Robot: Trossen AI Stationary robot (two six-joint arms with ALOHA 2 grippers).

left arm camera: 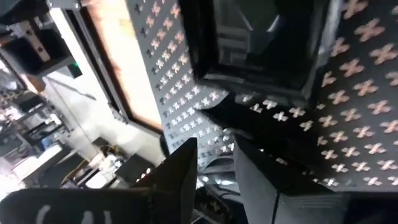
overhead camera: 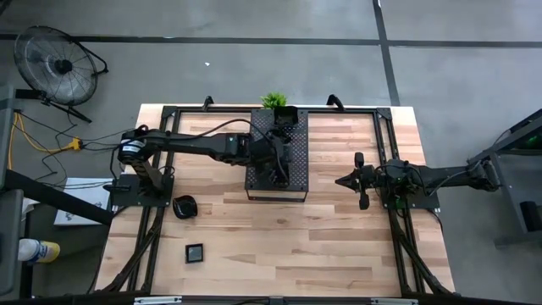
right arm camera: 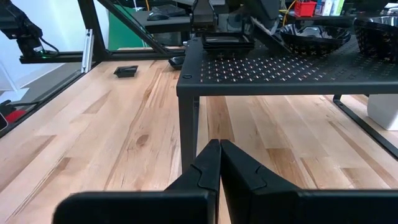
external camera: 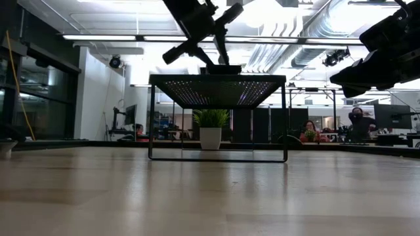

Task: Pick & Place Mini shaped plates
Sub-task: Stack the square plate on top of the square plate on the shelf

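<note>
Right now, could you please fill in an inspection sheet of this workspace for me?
Surface: light wooden table, framed by black rails.
Job's things: one square mini plate and one rounded mini plate on the wood at the left arm's side; more dark dishes on the perforated tray, count unclear.
Clutter: small green plant at the tray's far end.
Grippers: left claw over the tray, at a square plate; grip unclear. Right claw shut, empty, waiting at the right.
Cables: yellow cable on the floor at the left.
Surroundings: floor fan; seated people behind the table.
</note>
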